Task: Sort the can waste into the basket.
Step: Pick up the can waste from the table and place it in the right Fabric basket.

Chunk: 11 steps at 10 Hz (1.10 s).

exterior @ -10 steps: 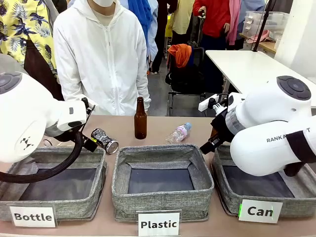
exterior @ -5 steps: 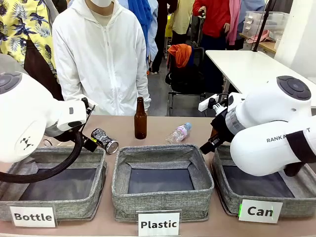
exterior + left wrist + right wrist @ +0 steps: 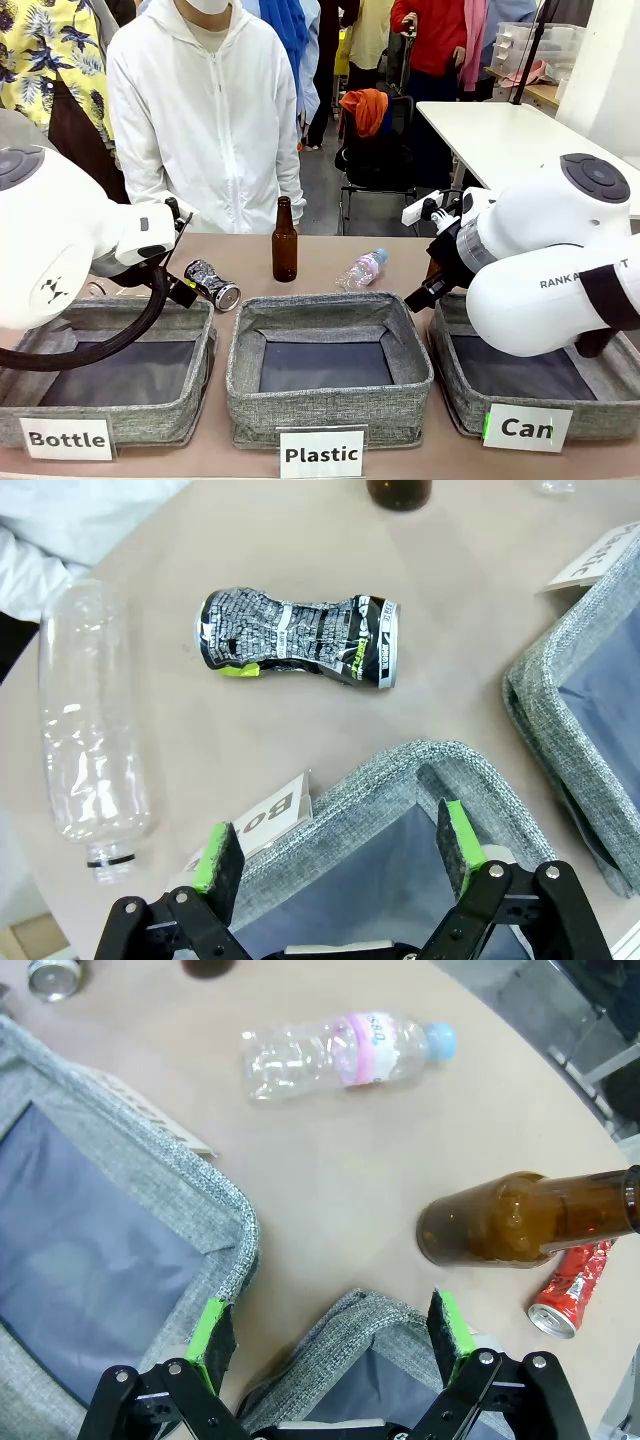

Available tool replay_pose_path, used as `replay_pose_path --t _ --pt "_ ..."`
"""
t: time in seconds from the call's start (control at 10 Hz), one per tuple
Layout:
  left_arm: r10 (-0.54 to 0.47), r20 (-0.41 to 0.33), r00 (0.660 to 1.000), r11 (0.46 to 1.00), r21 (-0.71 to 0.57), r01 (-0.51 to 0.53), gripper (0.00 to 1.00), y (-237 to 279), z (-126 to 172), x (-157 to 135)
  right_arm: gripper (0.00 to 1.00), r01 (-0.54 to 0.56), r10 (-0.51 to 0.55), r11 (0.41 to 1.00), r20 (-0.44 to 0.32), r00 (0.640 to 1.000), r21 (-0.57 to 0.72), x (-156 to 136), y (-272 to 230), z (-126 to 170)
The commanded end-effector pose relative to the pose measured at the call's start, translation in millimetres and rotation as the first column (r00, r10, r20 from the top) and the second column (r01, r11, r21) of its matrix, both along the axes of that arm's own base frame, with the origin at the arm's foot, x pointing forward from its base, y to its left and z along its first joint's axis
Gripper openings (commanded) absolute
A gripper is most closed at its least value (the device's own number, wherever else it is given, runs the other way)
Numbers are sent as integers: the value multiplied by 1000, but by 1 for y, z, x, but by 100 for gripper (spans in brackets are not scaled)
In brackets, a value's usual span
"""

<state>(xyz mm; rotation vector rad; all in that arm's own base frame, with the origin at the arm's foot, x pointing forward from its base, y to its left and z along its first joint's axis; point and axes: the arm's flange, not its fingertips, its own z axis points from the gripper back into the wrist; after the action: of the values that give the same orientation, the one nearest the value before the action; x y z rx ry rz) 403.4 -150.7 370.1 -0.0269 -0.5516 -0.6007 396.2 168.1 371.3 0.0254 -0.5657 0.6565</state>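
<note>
A: Where's the can waste rn?
B: Black-and-silver crushed can lies on its side on the table, just past the far rim of the "Bottle" bin. Red crushed can is on the table too, right beside the brown glass bottle. Neither's in the "Can" basket yet.
A: Grippers?
B: Left gripper: jaws spread wide, nothing between them, hovering over the "Bottle" bin's rim w/ the black can near ahead. Right gripper: same, wide and empty, above a grey bin corner, prob the basket's own.
A: How'll the cans handle?
B: Prob v. light: empty, thin alu. Walls are already buckled, so they'll give more under a squeeze; little force needed. Printed skin looks slick, tho the creases should help the pads bite.
A: Where to grab?
B: Black one: across the pinched waist, mid-length, pads on the flattened sides. Skip the shiny round end, it'd likely slip out. Red one: mid-body too, but come in from the side away from the bottle, b/c a finger could knock the glass.
</note>
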Motion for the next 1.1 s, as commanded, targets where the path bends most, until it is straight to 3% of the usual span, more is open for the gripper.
replay_pose_path --t 0.0,0.2,0.3,0.4,0.5,0.6,0.8,1.0 --pt "-1 1 1000 1000 0 1 100 0 0 0 100 1 -1 1000 0 1000 1 0 0 0" --pt "-33 9 999 999 -38 33 100 -6 18 -6 100 -6 6 1000 -17 1000 -3 -8 -7 17" --pt "-208 -62 976 959 -211 191 100 -14 41 -21 100 -60 70 996 -165 984 64 -22 -20 46" --pt "-222 -88 971 944 -267 192 100 -19 64 -36 100 -75 109 984 -214 971 158 -35 -33 73" --pt "-178 -200 963 923 -373 94 100 -22 88 -50 100 0 101 949 -302 948 316 -46 -47 101" --pt "-211 -281 936 886 -460 61 100 -16 109 -70 100 -1 206 877 -372 905 481 -61 -68 119" --pt "-472 -271 839 701 -692 170 100 30 140 -95 100 -79 387 718 -302 871 691 -82 -134 130" --pt "-434 -182 882 564 -819 109 100 108 134 -103 100 41 366 505 -257 894 862 -87 -222 114"
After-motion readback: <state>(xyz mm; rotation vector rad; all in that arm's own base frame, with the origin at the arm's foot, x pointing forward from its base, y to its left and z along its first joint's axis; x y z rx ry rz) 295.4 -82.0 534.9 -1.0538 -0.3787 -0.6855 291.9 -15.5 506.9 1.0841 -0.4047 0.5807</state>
